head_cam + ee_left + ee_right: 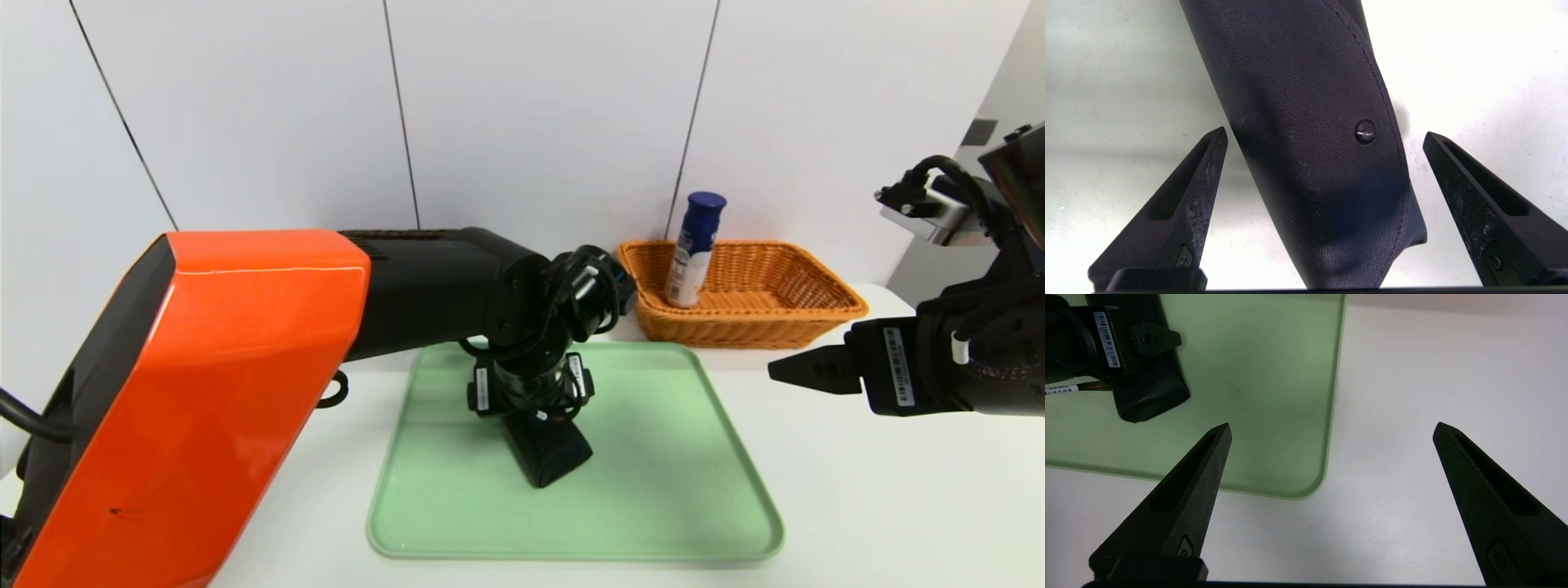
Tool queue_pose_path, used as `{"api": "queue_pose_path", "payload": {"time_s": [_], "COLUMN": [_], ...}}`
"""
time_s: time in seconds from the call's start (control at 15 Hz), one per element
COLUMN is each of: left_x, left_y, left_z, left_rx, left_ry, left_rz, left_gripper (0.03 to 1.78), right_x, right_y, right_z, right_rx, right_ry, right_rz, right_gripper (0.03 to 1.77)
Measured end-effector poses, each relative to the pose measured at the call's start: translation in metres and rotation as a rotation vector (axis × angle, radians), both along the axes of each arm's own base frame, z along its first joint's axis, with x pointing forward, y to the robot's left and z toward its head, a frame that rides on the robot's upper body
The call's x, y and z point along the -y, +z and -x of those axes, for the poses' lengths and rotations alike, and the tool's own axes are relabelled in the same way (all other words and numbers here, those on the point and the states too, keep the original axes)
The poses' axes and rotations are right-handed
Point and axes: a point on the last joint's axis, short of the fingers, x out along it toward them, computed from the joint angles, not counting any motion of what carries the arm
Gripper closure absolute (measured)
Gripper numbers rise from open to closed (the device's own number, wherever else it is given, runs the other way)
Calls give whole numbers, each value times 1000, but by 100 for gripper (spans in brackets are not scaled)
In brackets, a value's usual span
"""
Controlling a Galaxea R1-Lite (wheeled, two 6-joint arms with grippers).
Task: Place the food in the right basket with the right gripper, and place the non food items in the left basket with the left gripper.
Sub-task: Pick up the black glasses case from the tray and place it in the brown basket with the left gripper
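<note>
Hovering over the green tray (653,506), the left hand (1325,131) points down with its two fingers spread wide apart, one on either side of a black leather-like case (1306,122). Nothing is clamped between them; the case runs through the gap, and a strip of tray shows between it and each fingertip. The case lies on the tray at a slant, its near end a little left of the tray's middle and pointing toward the front edge, its far part hidden under the hand. A round snap and a curved, stitched flap edge show on its upper face.

The right hand (1334,424) hangs over the white counter (882,490), just off the tray's right edge. Its fingers are also wide apart, with nothing between them.

Behind the tray's back right corner sits the orange woven basket (743,331). In its left end stands the tall bottle (694,249), dark blue at the cap and upper part, with a white printed label below, its top rising well above the basket's rim. Toward the back left of the counter, a narrow strip of the dark brown basket (400,234) shows beyond the left arm (237,367); that arm hides the rest, so its contents cannot be made out.
</note>
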Motion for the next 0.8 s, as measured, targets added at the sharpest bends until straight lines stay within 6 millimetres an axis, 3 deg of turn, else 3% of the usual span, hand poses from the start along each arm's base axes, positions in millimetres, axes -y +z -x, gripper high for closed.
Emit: {"api": "queue_pose_path", "payload": {"time_s": [0.2, 0.53, 0.8], "left_x": [1, 1, 2], "left_y": [-2, -6, -8], "left_z": [-1, -2, -3], "left_rx": [1, -2, -6], "left_ry": [1, 4, 11], "left_rz": [-3, -11, -6], "left_gripper": [12, 81, 110], "right_x": [-1, -1, -1], "right_y": [0, 0, 0], "right_z": [1, 1, 1], "right_rx": [-1, 0, 0], "right_ry": [3, 5, 5], "right_rz": [1, 1, 1], "right_gripper": [10, 10, 10]}}
